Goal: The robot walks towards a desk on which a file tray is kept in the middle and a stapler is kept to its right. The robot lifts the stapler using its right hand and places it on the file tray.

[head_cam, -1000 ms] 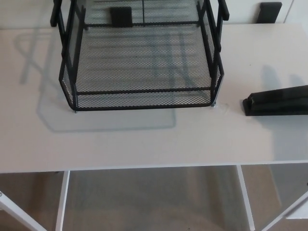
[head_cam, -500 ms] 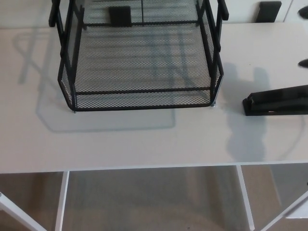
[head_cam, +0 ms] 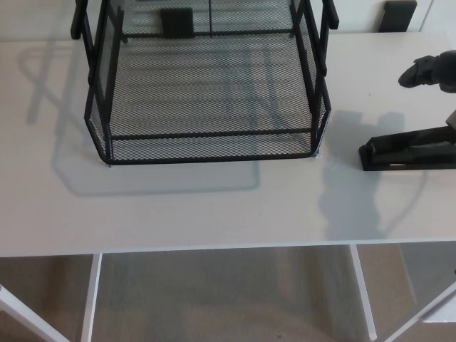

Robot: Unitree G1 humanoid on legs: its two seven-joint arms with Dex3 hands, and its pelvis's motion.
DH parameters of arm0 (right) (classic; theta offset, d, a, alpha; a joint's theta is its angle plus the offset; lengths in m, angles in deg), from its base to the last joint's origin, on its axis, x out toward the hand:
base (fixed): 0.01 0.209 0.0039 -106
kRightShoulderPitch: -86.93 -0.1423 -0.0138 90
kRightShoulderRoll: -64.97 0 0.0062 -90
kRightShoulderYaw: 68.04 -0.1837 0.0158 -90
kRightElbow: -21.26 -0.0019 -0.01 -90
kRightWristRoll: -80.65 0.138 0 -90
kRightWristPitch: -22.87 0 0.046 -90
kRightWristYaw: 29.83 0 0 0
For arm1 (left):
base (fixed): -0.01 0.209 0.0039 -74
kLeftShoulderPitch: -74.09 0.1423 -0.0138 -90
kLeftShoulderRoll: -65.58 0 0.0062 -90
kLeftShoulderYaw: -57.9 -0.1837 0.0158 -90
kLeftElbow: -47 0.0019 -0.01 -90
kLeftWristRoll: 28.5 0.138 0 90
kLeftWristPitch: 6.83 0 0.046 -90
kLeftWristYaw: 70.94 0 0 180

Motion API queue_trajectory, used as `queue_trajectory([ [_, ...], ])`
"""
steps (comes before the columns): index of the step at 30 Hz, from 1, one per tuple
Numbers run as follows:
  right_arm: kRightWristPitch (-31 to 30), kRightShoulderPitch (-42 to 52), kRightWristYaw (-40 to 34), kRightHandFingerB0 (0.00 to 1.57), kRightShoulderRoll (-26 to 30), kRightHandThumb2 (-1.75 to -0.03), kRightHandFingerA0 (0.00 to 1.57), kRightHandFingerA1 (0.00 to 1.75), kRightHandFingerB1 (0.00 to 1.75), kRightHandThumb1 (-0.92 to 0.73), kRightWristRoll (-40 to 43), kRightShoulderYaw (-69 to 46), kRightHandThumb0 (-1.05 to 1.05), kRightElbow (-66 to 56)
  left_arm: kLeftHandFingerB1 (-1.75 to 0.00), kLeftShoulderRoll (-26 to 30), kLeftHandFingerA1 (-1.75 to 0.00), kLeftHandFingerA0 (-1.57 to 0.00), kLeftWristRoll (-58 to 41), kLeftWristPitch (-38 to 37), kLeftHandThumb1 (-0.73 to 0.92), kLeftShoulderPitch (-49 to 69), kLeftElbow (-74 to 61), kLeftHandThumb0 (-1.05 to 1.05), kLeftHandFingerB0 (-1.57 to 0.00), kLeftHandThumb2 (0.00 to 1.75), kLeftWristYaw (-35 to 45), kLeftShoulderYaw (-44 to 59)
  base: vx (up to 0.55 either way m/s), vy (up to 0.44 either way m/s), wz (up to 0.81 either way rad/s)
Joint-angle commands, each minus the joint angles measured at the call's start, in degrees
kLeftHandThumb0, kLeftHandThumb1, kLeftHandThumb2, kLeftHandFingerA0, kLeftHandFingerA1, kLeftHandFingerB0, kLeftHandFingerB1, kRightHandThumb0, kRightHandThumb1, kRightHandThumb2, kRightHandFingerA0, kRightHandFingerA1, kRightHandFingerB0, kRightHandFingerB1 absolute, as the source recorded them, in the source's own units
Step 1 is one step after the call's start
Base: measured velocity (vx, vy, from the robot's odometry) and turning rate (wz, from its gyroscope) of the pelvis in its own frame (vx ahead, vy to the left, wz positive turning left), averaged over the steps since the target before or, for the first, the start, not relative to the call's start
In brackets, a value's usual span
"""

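A black wire-mesh file tray (head_cam: 206, 146) stands in the middle of the white desk (head_cam: 178, 206), reaching toward the far edge. To its right a black stapler (head_cam: 406, 151) lies flat on the desk, its nose pointing left and its rear cut off by the right edge of the picture. My right hand (head_cam: 431, 73) enters at the right edge, above and beyond the stapler, apart from it; only a finger or two shows. My left hand does not show.
The desk's front edge (head_cam: 214, 249) runs across the lower picture, with white legs and carpet below. Two small black blocks (head_cam: 177, 21) (head_cam: 397, 14) stand at the far edge of the desk.
My right hand has come further into view from the right edge, above the stapler. Its shadow has slid left across the desk. The stapler and tray have stayed put.
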Motion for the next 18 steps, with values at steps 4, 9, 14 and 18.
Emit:
queue_trajectory([
  [4, 3.6, -1.6, 1.6, 0.08, -1.5, -0.74, 0.00, 0.00, 0.26, -0.39, -5.9, 1.5, -0.68, 5.1, -0.28, 0.1, -0.50, -0.40, 0.7, -1.3, 0.70, -0.4, 0.0, -0.62, -0.15, 0.62, -0.4, -1.3, 0.00, 0.000, 0.00],
  [9, 9.5, 4.5, -5.9, 0.13, 0.2, -0.54, 0.00, 0.32, 0.31, -0.46, -11.7, 4.5, -0.56, 2.7, -0.29, 0.1, -0.54, -0.41, 0.2, -1.5, 0.71, -0.3, -0.2, -0.62, -0.17, 0.61, -0.2, -1.4, 0.00, 0.000, 0.00],
  [14, 11.5, 8.5, -6.7, 0.13, 2.1, -0.55, 0.00, 0.29, 0.31, -0.48, -13.8, 5.5, -0.58, -0.6, -0.28, 0.0, -0.49, -0.40, 0.8, -1.8, 0.73, -0.1, -0.2, -0.61, -0.18, 0.62, -0.5, -2.6, 0.00, 0.000, 0.00],
  [18, 10.5, 9.5, -6.0, 0.12, 1.4, -0.69, 0.05, 0.29, 0.35, -0.46, -15.2, 5.7, -0.55, -0.5, -0.29, 0.1, -0.63, -0.47, 0.5, -1.4, 0.71, -0.4, -0.2, -0.61, -0.20, 0.62, -0.4, -2.6, 0.00, 0.000, 0.00],
])
